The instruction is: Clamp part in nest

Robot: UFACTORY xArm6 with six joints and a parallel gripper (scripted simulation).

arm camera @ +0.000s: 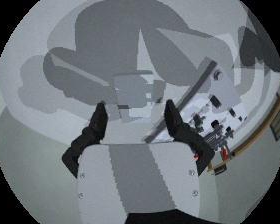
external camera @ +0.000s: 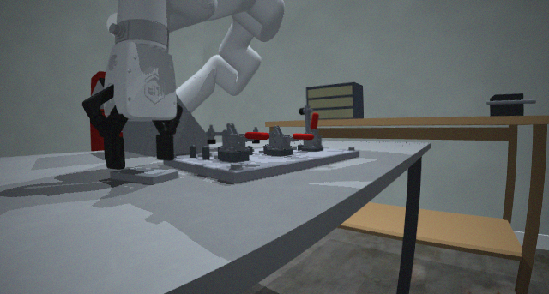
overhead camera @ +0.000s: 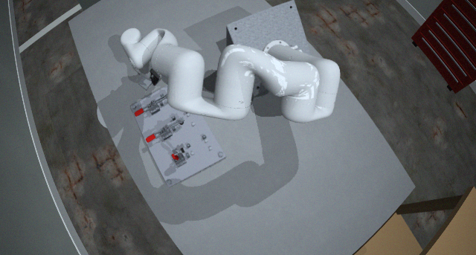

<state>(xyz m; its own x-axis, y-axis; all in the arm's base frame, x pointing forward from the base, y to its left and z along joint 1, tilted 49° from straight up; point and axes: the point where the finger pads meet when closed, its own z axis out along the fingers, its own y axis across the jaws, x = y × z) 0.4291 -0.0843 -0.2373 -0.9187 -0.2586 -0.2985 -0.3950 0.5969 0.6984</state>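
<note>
The part, a flat grey rectangular plate, lies on the table beside the fixture plate. My gripper is open, pointing down, low over the part, with nothing between its fingers; the top view largely hides it behind the arm. The clamp nearest the part has a level red handle, as has the middle clamp; both look shut, locking unclear. The farthest clamp's red handle stands up, its bar raised.
Pins and blocks rise from the fixture beside the clamps. Two dark posts stand at its near end. The arm reaches over the table from a grey pedestal, covering part of the fixture in the top view.
</note>
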